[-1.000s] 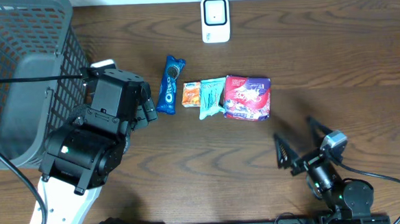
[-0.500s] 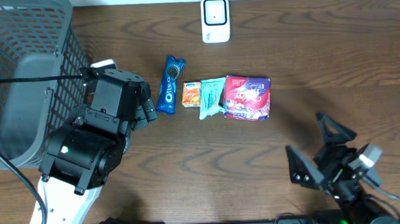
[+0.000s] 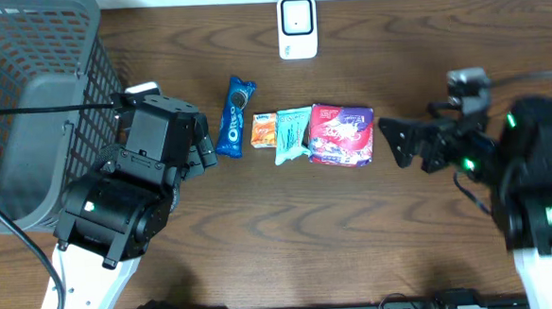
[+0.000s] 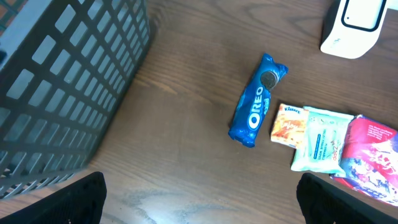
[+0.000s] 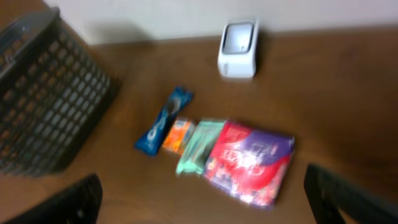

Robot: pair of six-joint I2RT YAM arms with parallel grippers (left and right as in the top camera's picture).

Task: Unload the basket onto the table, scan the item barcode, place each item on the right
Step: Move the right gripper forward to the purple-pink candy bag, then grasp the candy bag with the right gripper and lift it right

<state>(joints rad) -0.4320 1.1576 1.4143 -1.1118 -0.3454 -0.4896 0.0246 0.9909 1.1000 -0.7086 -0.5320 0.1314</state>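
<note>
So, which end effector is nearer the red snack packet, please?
Right. The right end effector is well above the table, to the right of the red snack packet; the left end effector is beyond the Oreo pack.

A dark brown wooden table [image 3: 262,250] with clear grain fills the overhead view. Behind its far edge, the right wrist view shows a plain pale wall [image 5: 155,18]. Soft light leaves a faint sheen on the wood in the left wrist view

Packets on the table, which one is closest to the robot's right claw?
The red and purple packet, at the right end of the row, well below the open right gripper, to its left. The blue Oreo pack, orange packet and teal packet lie farther left.
</note>
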